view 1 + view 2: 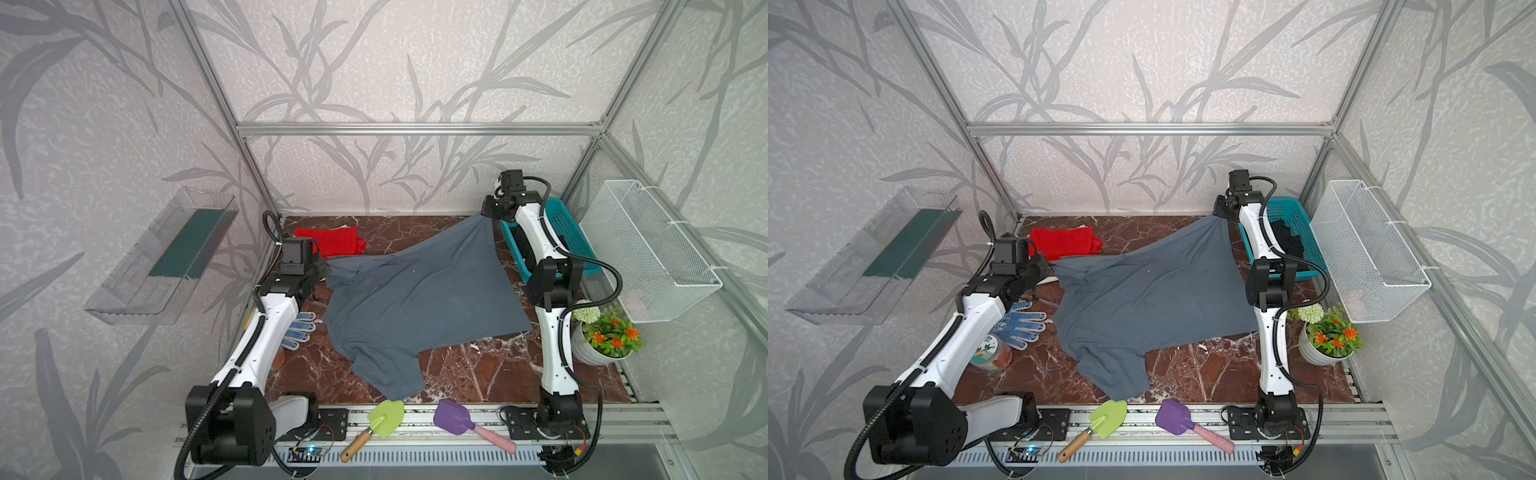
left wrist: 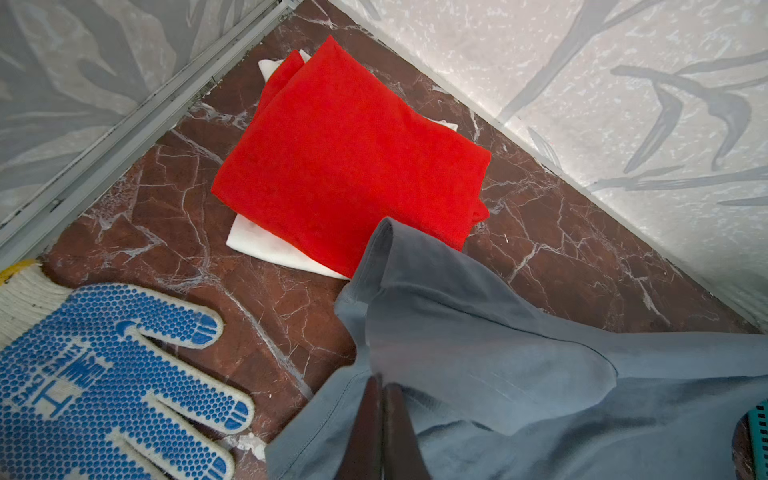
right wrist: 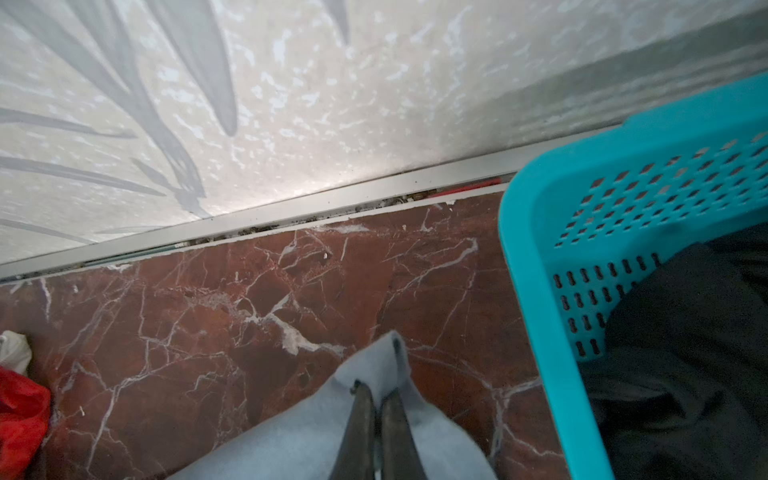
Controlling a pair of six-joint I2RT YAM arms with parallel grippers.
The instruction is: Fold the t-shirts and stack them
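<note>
The tips of my left fingers (image 2: 361,432) are buried in the slate grey-blue cloth t-shirt (image 2: 478,365). My right arm (image 1: 1255,232) hides part of the black cloth t-shirt (image 1: 1288,241) in the teal plastic basket (image 1: 1298,217).

The scene is lit brightly and evenly by soft, diffuse light; only faint shadows are cast on the marble surface (image 1: 457,374). In the right wrist view the grey-blue t-shirt (image 3: 291,436) is washed pale, the jaws are blurred, and a bright patch is seen on the wall (image 3: 311,178).
</note>
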